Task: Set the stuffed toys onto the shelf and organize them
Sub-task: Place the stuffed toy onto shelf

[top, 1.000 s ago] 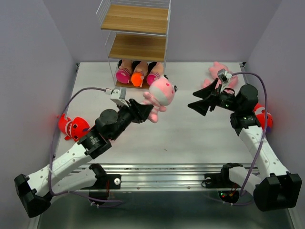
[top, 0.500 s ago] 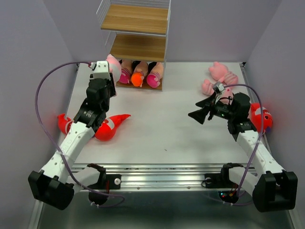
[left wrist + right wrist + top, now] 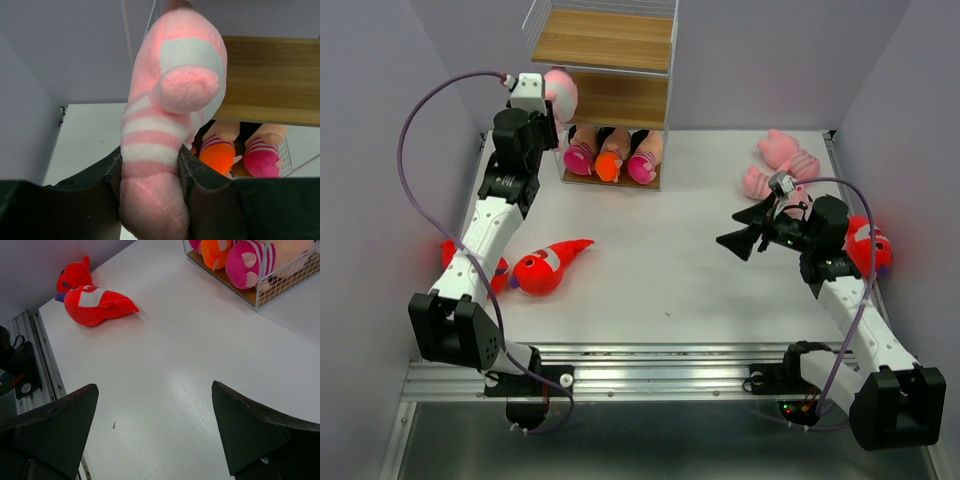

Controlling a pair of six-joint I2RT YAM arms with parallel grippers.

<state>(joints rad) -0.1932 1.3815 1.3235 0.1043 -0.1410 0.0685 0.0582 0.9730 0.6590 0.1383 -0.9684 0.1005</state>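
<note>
The shelf [image 3: 605, 60] stands at the back centre, with three dolls [image 3: 610, 152] lying on its bottom tier. My left gripper [image 3: 546, 112] is shut on a pink striped-leg animal [image 3: 561, 90], held at the shelf's left side level with the middle board. In the left wrist view the jaws [image 3: 150, 175] clamp the toy [image 3: 170, 115] beside that board [image 3: 272, 80]. Two red sharks [image 3: 545, 268] [image 3: 455, 258] lie at the left. A third shark [image 3: 868, 245] lies behind my right arm. My right gripper [image 3: 745, 230] is open and empty above the table [image 3: 155, 425].
Two more pink striped animals [image 3: 778, 150] [image 3: 760, 183] lie at the back right. The right wrist view shows the two left sharks [image 3: 97, 301] and the bottom tier's wire side [image 3: 280, 282]. Purple walls close in on both sides.
My left arm has swung from the table's middle to the shelf's left side and lifted the pink animal to the middle board's height. My right gripper has dropped slightly and stays open.
</note>
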